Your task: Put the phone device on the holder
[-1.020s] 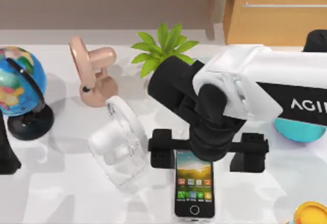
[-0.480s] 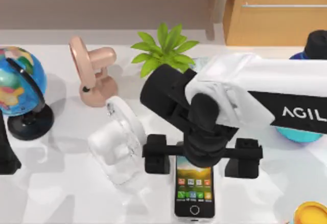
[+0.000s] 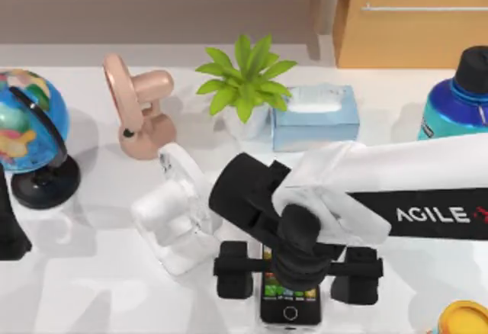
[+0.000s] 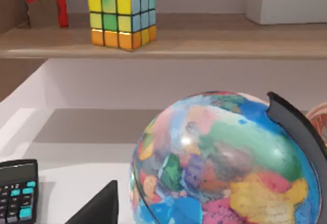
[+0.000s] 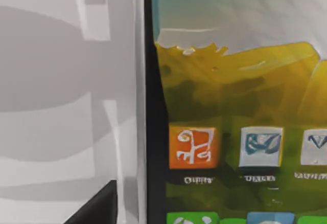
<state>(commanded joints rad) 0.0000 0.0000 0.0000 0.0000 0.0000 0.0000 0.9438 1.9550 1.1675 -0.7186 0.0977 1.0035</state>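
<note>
The white table (image 3: 91, 273) stood before a wooden shelf. At its left edge the left arm sat parked by the globe (image 3: 27, 120); I could not tell how its fingers stood. Right of the globe, the white holder (image 3: 179, 212) waited. The right gripper (image 3: 290, 281) hung spread wide over the phone device (image 3: 290, 307), lying flat at the front edge. It should probably centre, then close on the long edges.

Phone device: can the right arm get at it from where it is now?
Probably yes. The right gripper hangs directly over the phone device, open, one finger either side, and nothing lies between them. The white holder stands apart, toward the table's left.
</note>
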